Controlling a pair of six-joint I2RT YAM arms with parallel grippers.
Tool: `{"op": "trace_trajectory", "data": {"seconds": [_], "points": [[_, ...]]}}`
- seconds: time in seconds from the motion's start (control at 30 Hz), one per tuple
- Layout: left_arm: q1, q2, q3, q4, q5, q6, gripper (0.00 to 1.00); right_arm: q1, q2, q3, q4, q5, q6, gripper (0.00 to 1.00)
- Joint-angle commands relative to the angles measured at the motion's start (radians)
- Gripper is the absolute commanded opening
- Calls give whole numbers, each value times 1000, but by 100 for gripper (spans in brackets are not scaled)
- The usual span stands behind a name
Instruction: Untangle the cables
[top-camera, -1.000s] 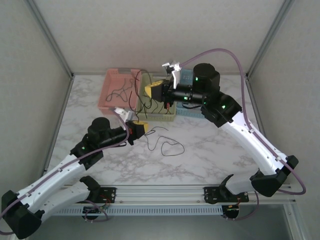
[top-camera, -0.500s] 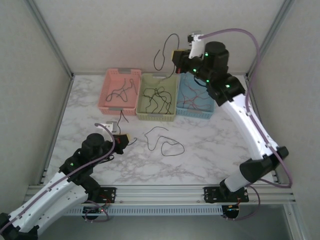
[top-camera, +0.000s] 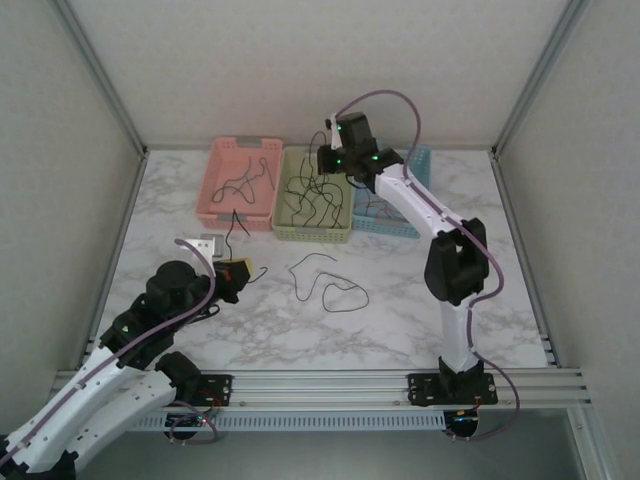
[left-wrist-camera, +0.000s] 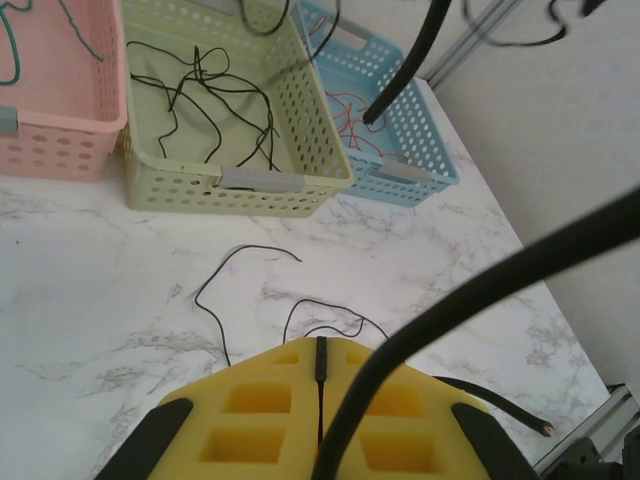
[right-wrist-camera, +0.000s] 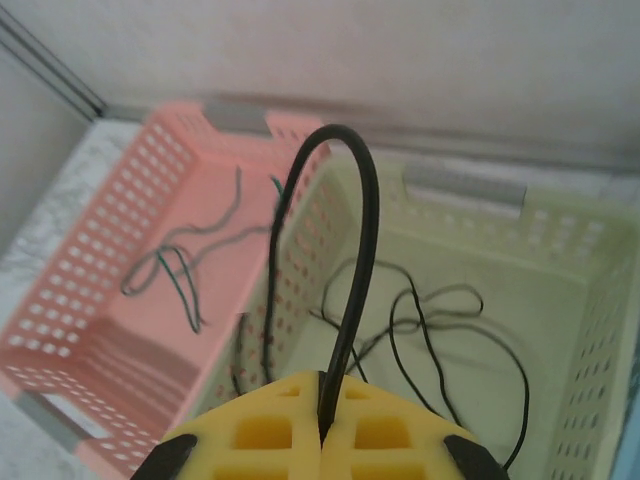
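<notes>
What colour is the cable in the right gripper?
Black; the cable shows best in the right wrist view.

My left gripper (left-wrist-camera: 320, 352) and right gripper (right-wrist-camera: 322, 388) are showing bright yellow foam pads edged in black, each pinching a black cable (right-wrist-camera: 355, 250). The table (left-wrist-camera: 90, 300) is showing white marble with grey veins. I am seeing dotted perforations on the pink basket (left-wrist-camera: 60, 150), the pale yellow-green basket (left-wrist-camera: 180, 190) and the light blue basket (left-wrist-camera: 425, 165), holding dark green wires (right-wrist-camera: 185, 290), black wires (left-wrist-camera: 215, 100) and red wires (left-wrist-camera: 345, 125) respectively.
</notes>
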Motion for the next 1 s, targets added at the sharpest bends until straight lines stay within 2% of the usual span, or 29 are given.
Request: {"op": "trace_trajectory", "data": {"seconds": [0.0, 0.13, 0.2, 0.23, 0.33, 0.4, 0.47, 0.6, 0.7, 0.8, 0.87, 0.97], "points": [[-3, 10, 29, -7, 22, 26, 0, 2, 44, 48, -29, 15, 22, 0], [-3, 36, 38, 8, 42, 31, 0, 2, 98, 90, -77, 5, 7, 29], [-3, 50, 44, 16, 52, 34, 0, 2, 102, 115, -103, 34, -6, 47], [-3, 58, 47, 23, 60, 35, 0, 1, 100, 130, -122, 60, -19, 52], [-3, 87, 57, 45, 92, 39, 0, 1, 44, 133, -138, 92, -68, 55], [-3, 109, 67, 65, 129, 52, 0, 1, -33, 97, -115, 37, -96, 55], [-3, 142, 82, 70, 160, 71, 0, 1, -141, 12, -52, -72, -123, 55], [-3, 233, 136, 68, 296, 121, 0, 2, -436, -254, 108, -406, -211, 56], [-3, 298, 197, 32, 375, 164, 0, 2, -629, -450, 177, -594, -295, 67], [-3, 321, 226, 30, 440, 187, 0, 2, -747, -549, 151, -793, -365, 70], [-3, 362, 262, -7, 494, 207, 0, 15, -788, -584, 154, -839, -385, 70], [-5, 423, 310, -72, 533, 235, 0, 48, -776, -555, 86, -812, -447, 75]]}}
